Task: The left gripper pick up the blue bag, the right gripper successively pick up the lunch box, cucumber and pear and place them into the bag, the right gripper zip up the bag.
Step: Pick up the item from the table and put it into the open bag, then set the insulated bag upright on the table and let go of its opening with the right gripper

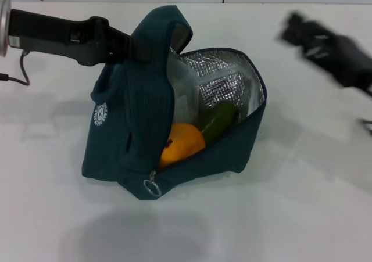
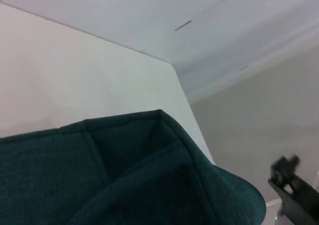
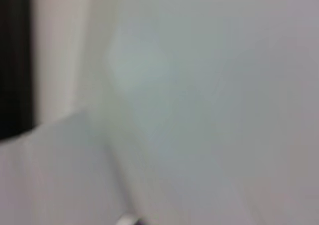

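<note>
Two grippers, one bag, contents as follows. My left gripper [image 1: 136, 47] reaches in from the left of the head view and is clamped on the fabric edge of the blue bag's opening, holding that side of it up. The bag rests on the white table [image 1: 290, 204], mouth open toward my right, silver foil lining [image 1: 221, 82] exposed. Inside: the pear [image 1: 181, 144], orange-yellow, near the front edge of the opening; the cucumber [image 1: 219, 121], dark green, leaning just beside and behind the pear. Ring zip pull [image 1: 152, 187] hangs at the bag's front lower corner; white round logo [image 1: 100, 114] on the left panel. My right gripper [image 1: 299, 31] is up at the far right, well apart from the bag, motion-blurred; I cannot tell whether its fingers are together or apart.
</note>
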